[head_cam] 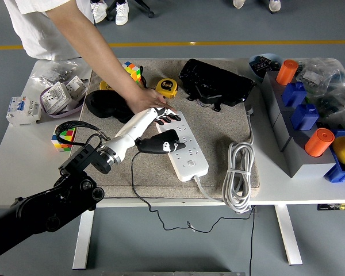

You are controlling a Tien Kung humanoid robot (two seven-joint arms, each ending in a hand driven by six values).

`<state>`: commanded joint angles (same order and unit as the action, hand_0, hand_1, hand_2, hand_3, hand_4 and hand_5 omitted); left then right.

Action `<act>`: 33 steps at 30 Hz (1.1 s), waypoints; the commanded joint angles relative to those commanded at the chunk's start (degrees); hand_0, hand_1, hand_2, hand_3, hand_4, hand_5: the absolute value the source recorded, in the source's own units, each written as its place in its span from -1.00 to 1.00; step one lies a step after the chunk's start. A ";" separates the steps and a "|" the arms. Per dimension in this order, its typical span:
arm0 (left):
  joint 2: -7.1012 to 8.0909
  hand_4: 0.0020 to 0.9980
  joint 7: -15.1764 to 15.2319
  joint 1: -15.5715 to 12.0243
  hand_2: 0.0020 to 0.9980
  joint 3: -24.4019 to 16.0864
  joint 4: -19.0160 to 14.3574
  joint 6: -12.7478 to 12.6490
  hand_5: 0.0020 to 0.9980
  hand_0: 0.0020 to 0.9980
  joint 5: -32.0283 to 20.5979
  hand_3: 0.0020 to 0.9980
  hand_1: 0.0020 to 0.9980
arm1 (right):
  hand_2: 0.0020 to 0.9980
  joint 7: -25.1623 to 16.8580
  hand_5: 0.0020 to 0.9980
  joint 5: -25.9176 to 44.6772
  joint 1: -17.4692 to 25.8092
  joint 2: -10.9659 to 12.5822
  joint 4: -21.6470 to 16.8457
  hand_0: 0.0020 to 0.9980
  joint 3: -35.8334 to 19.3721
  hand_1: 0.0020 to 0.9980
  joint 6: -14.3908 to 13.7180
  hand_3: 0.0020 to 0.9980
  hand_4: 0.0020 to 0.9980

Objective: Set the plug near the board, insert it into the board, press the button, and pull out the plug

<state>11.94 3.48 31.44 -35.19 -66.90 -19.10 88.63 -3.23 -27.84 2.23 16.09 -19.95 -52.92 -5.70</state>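
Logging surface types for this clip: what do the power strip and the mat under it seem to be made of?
The power strip looks like smooth, hard white plastic, slightly glossy, with moulded socket holes. The mat under it looks like beige felt or low-pile carpet, going by its matte, fuzzy texture; which one cannot be told.

You see a white power strip [187, 150] of smooth, slightly glossy plastic lying on a rough, matt beige cloth mat [218, 123]. The black plug [161, 144] looks like shiny plastic; the left hand [156, 129] has glossy white shells and black fingertips.
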 joint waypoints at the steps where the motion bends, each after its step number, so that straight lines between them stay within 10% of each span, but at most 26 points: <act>1: -0.10 1.00 -0.99 0.09 0.73 0.13 0.22 -0.09 -0.05 0.57 0.88 0.59 0.65 | 0.27 0.00 0.08 0.00 0.01 0.00 -0.01 0.29 -0.03 0.34 -0.01 0.11 1.00; 17: -1.74 1.00 -10.04 1.79 0.39 2.67 3.44 -0.38 -0.06 0.19 9.65 0.53 0.30 | 0.27 0.00 0.08 0.08 0.06 0.39 -0.05 0.29 0.50 0.34 -0.03 0.11 1.00; 33: -3.14 1.00 -10.65 2.79 0.33 5.23 7.40 -1.14 -0.03 -0.05 9.91 0.42 0.22 | 0.27 0.01 0.08 0.16 0.17 0.57 -0.07 0.29 0.74 0.34 -0.02 0.11 1.00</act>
<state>8.80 -7.17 34.22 -29.97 -59.49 -20.24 98.54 -3.23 -27.68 2.40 16.66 -20.02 -52.18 -5.72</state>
